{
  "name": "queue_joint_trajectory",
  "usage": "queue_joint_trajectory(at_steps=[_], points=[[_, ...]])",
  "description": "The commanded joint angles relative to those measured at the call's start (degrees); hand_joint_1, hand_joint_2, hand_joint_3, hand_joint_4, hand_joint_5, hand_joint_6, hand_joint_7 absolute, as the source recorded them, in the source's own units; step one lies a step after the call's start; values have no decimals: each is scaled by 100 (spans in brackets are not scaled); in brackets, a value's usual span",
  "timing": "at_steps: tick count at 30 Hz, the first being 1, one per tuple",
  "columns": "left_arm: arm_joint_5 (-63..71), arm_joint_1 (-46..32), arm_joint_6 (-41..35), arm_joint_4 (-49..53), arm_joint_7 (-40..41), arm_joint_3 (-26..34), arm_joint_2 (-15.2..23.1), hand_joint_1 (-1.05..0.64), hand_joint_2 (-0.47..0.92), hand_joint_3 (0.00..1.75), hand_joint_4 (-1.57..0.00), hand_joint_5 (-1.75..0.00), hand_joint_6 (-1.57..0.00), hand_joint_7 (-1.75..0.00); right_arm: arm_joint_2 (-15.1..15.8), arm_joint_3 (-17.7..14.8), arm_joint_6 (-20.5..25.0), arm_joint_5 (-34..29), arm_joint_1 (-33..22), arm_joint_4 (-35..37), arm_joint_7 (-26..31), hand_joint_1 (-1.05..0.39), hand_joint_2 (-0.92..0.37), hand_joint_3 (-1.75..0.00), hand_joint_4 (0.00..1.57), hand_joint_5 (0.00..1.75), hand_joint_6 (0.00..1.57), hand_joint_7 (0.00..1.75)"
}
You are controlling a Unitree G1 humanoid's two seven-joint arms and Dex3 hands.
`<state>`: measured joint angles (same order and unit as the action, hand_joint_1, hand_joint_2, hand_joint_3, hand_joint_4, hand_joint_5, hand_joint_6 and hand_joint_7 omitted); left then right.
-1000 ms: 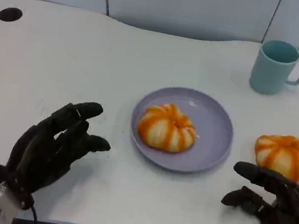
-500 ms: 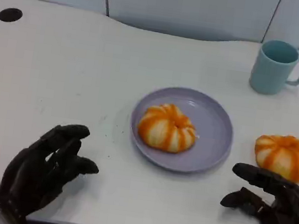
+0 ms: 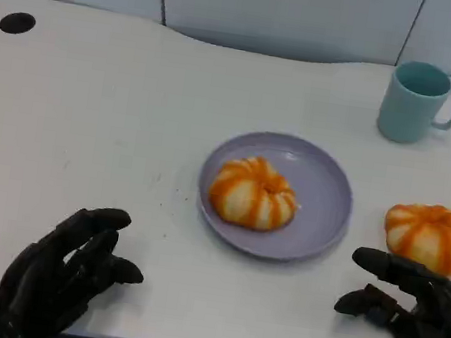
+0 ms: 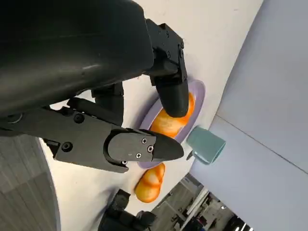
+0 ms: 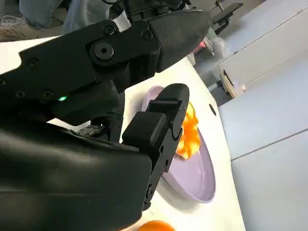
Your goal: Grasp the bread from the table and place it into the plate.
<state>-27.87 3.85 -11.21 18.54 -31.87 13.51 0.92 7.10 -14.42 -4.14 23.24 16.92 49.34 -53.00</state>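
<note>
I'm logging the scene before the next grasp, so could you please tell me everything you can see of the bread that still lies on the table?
The bread on the table is a round, domed bun, pale cream with orange stripes running down from its centre like a pumpkin. It looks soft and whole. It sits upright on the white table, beside the purple plate but apart from it, nearer the robot than the teal mug. The right hand lies just short of it, fingers apart, not touching it.

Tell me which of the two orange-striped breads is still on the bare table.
The bread to the right of the purple plate, just beyond the right hand. The other bread already sits in the plate.
</note>
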Motion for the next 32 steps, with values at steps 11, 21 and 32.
queue_joint_trajectory(at_steps=[11, 21, 32], points=[[227, 262, 857, 615, 2, -62, 15, -42, 92, 28, -39, -164, -33, -122, 214, -122, -140, -46, 115, 522, -98, -41, -92, -10, 56, 115, 97, 2], [255, 452, 978, 979, -85, -11, 122, -45, 92, 27, -33, -170, -29, -132, 220, -95, -389, -254, 278, 874, 168, -40, -91, -7, 69, 97, 103, 5], [217, 506, 977, 1048, -70, 96, 83, -43, 92, 24, -41, -164, -39, -121, 218, -88, -433, -313, 302, 896, 258, -39, -92, -4, 70, 95, 104, 4]])
